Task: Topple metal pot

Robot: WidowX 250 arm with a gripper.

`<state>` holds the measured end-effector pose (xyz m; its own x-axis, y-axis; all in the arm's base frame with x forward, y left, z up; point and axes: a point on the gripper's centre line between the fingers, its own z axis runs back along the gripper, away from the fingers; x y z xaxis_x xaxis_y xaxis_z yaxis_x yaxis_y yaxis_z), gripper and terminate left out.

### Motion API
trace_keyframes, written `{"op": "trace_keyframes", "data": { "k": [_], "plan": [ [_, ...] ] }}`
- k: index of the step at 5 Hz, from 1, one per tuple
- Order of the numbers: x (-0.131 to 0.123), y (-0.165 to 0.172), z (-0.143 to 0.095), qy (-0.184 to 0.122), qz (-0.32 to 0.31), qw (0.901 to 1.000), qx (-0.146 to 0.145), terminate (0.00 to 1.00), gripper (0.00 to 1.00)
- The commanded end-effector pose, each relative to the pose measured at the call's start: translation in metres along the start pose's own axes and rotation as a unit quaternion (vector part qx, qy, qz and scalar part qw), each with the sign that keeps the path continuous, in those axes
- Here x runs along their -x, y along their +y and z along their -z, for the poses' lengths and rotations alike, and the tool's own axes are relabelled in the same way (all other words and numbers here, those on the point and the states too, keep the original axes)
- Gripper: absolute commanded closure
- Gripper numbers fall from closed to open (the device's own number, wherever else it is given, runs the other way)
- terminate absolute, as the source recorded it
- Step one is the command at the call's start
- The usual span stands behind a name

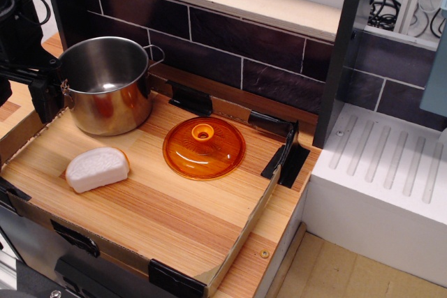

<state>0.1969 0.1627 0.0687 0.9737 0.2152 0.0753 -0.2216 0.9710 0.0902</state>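
Gripper [49, 95] seen dark at the frame's left edge, jaw opening not discernible, metal pot [108, 85] stood upright just beside it, pot's left rim touched or nearly so.

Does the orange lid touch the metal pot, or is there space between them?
Apart. The only view shows bare wood between the pot and the lid; the lid lies flat to the pot's right.

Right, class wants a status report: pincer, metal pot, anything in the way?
Pincer at the metal pot's left rim, jaw state unclear. Pot upright, not toppled. Orange lid and white bread piece lie in front, apart.
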Motion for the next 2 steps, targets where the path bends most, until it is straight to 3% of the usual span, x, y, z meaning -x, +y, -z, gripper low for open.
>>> {"op": "trace_keyframes", "data": {
  "k": [1, 2],
  "plan": [
    [0.0, 0.0, 0.0, 0.0, 0.0, 1.0, 0.0, 0.0, 0.0],
    [-0.008, 0.005, -0.011, -0.002, 0.039, 0.9991, 0.012, 0.0, 0.0]
  ]
}}
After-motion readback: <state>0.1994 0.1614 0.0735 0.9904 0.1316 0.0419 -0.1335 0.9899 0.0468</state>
